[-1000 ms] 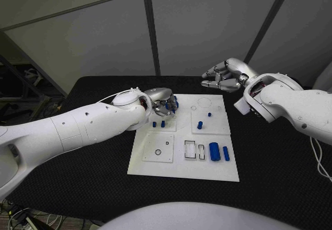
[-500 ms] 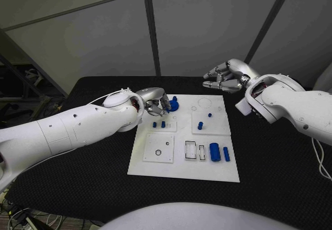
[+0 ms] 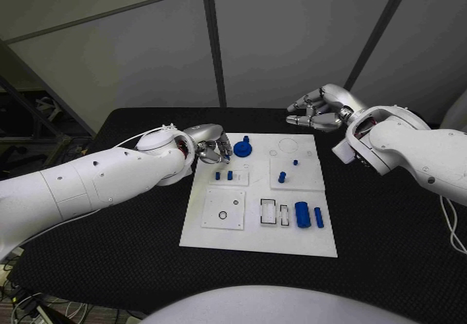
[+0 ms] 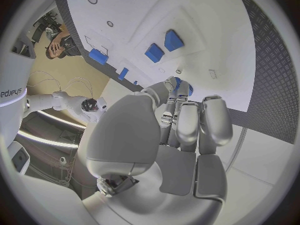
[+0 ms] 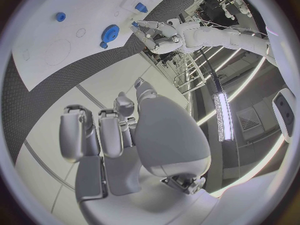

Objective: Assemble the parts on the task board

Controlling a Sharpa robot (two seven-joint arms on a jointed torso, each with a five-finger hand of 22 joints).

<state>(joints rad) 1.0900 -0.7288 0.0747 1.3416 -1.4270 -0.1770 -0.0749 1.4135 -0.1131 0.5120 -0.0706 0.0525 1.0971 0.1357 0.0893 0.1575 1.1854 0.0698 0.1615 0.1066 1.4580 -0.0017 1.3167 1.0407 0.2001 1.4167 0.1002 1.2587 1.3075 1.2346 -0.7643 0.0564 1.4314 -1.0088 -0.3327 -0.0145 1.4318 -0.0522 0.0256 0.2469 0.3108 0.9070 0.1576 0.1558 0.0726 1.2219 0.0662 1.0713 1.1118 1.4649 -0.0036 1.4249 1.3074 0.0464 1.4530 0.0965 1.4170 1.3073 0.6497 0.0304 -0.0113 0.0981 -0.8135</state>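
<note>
The white rectangular task board [image 3: 259, 233] lies mid-frame on the black desk [image 3: 107, 236]. A round blue gear-like part [image 3: 242, 149] sits at the board's upper left, just right of the left hand [image 3: 214, 144], whose fingers are curled with a small blue part held between the fingertips. The right hand [image 3: 316, 111] hovers curled and empty beyond the board's upper right.

We cannot tell whether the left hand [image 3: 211, 148] touches the blue gear [image 3: 242, 148] at its eight o'clock; in the left wrist view its fingertips [image 4: 180, 87] overlap something blue.
</note>
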